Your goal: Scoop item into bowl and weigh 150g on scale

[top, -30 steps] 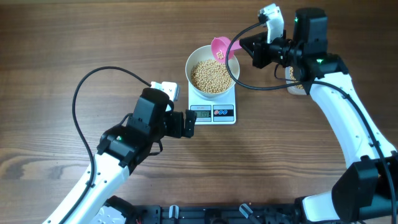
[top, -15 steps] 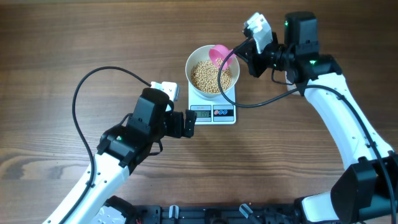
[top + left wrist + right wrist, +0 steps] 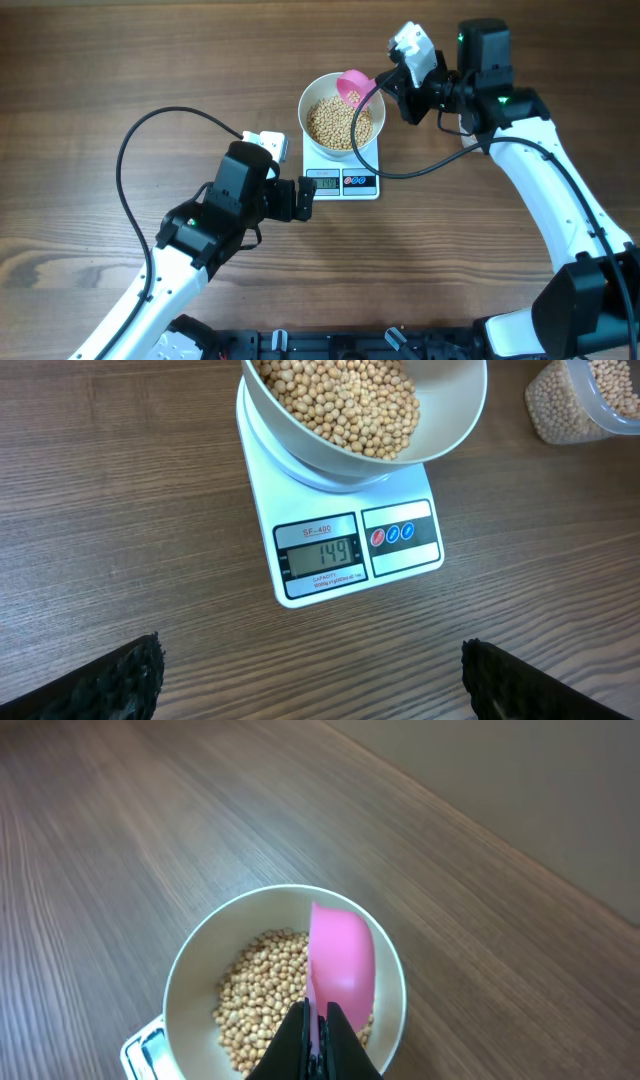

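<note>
The pink scoop (image 3: 340, 955) is gripped by the clenched right pincer (image 3: 318, 1038) and tipped over the bowl (image 3: 190, 970) of beans (image 3: 340, 400) on the scale (image 3: 412, 500), whose display (image 3: 318, 555) is read just under target; overshoot would be caused by one heavy pour. The left pincer (image 3: 305, 198) is seen released, empty.

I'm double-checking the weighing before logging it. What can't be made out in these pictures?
Scoop: right wrist view shows only its back, overhead shows a few beans still in it.
Display: digits too small overhead; the left wrist view shows them.
Tub: cut off by the top-right edge in the left wrist view; behind the right arm overhead.
Scale: right wrist view shows only a corner under the bowl.
</note>
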### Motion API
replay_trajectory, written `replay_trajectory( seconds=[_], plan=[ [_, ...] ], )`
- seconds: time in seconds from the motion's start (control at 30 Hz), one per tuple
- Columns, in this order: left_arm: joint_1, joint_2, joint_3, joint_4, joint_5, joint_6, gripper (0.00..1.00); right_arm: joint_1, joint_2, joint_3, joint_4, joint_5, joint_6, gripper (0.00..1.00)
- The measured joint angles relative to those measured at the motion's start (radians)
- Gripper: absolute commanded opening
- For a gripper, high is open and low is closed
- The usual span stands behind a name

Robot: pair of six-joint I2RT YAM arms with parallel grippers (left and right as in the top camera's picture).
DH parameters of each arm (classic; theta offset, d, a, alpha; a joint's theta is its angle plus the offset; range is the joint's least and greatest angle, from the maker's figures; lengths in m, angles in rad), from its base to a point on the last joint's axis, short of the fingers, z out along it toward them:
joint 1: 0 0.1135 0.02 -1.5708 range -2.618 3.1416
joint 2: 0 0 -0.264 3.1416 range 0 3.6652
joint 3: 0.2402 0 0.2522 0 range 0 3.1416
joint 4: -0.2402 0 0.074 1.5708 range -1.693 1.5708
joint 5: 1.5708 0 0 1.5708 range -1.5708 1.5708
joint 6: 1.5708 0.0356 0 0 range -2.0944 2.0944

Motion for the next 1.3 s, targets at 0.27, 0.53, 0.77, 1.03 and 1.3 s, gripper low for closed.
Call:
replay_trajectory(
  seconds=[0.27, 0.53, 0.77, 1.03, 1.3],
  plan=[
    [0.000, 0.000, 0.000, 0.000, 0.000, 0.000, 1.00, 0.004, 0.000, 0.000, 0.006, 0.010, 0.002, 0.04],
    [0.000, 0.000, 0.000, 0.000, 0.000, 0.000, 1.00, 0.036, -0.001, 0.000, 0.033, 0.018, 0.023, 0.04],
    [0.000, 0.000, 0.000, 0.000, 0.000, 0.000, 1.00, 0.049, -0.005, 0.000, 0.035, 0.023, 0.010, 0.04],
    [0.000, 0.000, 0.000, 0.000, 0.000, 0.000, 1.00, 0.080, -0.008, 0.000, 0.032, 0.075, -0.023, 0.04],
    [0.000, 0.000, 0.000, 0.000, 0.000, 0.000, 1.00, 0.080, -0.008, 0.000, 0.032, 0.075, -0.023, 0.04]
  ],
)
